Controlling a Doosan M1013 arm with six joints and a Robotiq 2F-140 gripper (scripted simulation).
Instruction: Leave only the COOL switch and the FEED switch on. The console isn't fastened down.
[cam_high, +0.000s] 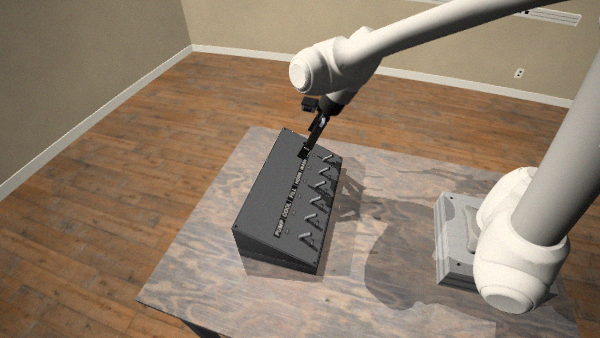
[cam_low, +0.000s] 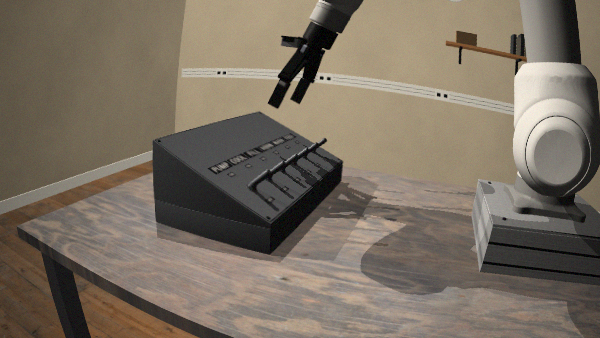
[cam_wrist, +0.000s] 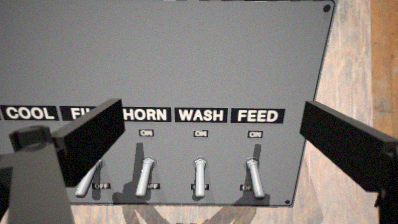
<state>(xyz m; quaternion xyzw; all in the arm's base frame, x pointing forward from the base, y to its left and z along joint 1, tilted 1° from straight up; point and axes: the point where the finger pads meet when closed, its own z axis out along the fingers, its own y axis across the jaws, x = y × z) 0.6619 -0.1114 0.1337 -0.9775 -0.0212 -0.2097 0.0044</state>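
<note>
The dark sloped console (cam_high: 265, 195) (cam_low: 210, 145) (cam_wrist: 175, 50) stands on the table with a row of lever switches. In the wrist view the FEED switch (cam_wrist: 256, 181), WASH switch (cam_wrist: 200, 180), HORN switch (cam_wrist: 145, 180) and FILL switch (cam_wrist: 88, 181) all tilt down toward OFF. The COOL switch (cam_high: 310, 218) is hidden in the wrist view by the left finger; in the top and exterior views it leans like its neighbours, as does the PUMP switch (cam_high: 304, 235). My gripper (cam_high: 303, 151) (cam_low: 285, 101) (cam_wrist: 212, 116) is open and empty, above the console's far end, its fingers spanning HORN to FEED.
The console rests on the wooden table (cam_high: 200, 280) (cam_low: 200, 280). The arm's base block (cam_high: 447, 240) (cam_low: 540, 250) stands on the right side of the table. The table's edge lies beyond the console's FEED end. A wall shelf (cam_low: 485, 51) is in the background.
</note>
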